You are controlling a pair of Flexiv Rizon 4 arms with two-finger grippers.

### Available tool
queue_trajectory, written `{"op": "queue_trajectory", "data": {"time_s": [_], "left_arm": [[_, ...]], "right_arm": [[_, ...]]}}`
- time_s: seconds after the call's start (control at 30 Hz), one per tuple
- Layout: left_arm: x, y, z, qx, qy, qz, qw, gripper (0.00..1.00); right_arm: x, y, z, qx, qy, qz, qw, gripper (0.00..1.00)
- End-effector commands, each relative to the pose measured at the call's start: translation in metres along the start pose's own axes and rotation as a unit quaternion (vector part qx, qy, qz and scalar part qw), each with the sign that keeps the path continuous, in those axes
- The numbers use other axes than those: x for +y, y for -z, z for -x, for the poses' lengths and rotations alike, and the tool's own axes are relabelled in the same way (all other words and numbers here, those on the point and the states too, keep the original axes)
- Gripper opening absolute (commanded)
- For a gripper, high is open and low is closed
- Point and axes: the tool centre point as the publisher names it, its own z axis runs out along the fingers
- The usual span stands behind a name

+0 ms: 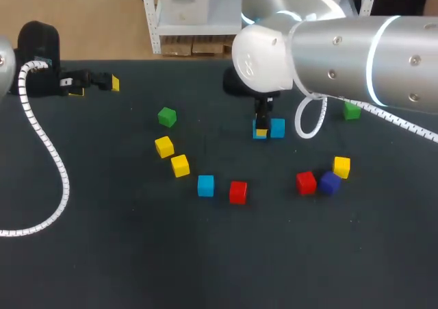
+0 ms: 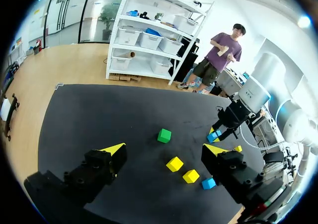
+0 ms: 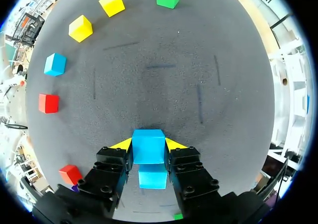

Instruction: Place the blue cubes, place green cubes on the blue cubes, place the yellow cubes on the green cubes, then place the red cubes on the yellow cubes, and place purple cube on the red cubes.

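Observation:
My right gripper (image 1: 261,129) is shut on a blue cube (image 3: 148,147) that fills the gap between its yellow tips (image 3: 174,144). It sits low over the table, right beside a second blue cube (image 1: 277,127); whether it rests on the mat is unclear. A third blue cube (image 1: 205,185) lies nearer the front with a red cube (image 1: 237,192). Two yellow cubes (image 1: 163,146) (image 1: 180,165) and a green cube (image 1: 166,116) lie to the left. Another red cube (image 1: 306,182), the purple cube (image 1: 330,183), a yellow cube (image 1: 341,166) and a green cube (image 1: 352,110) lie to the right. My left gripper (image 1: 96,83) is open and holds nothing at the far left back.
The black mat (image 1: 137,254) covers the table. A white coiled cable (image 1: 51,158) from the left arm trails over its left side. The bulky right arm (image 1: 342,55) hangs over the back right. In the left wrist view the green cube (image 2: 164,135) lies ahead of the open fingers.

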Motion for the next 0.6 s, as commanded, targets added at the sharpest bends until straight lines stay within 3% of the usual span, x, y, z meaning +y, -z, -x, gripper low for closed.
{"op": "queue_trajectory", "data": {"time_s": [0.03,0.1,0.17,0.43,0.6], "left_arm": [[0.004,0.001,-0.002,-0.003,-0.002,-0.008,1.0,1.0],[0.004,0.001,-0.002,-0.003,-0.002,-0.008,1.0,1.0],[0.004,0.001,-0.002,-0.003,-0.002,-0.008,1.0,1.0],[0.004,0.001,-0.002,-0.003,-0.002,-0.008,1.0,1.0],[0.004,0.001,-0.002,-0.003,-0.002,-0.008,1.0,1.0]], "right_arm": [[-0.001,-0.001,-0.002,0.0,0.0,0.001,1.0,0.28],[-0.001,-0.001,-0.002,0.001,0.0,0.0,1.0,0.46],[-0.001,-0.001,-0.003,0.002,0.001,0.0,1.0,1.0],[0.0,0.0,-0.003,-0.002,0.003,-0.001,1.0,1.0],[-0.004,0.018,-0.005,-0.022,-0.002,-0.014,1.0,1.0]]}}
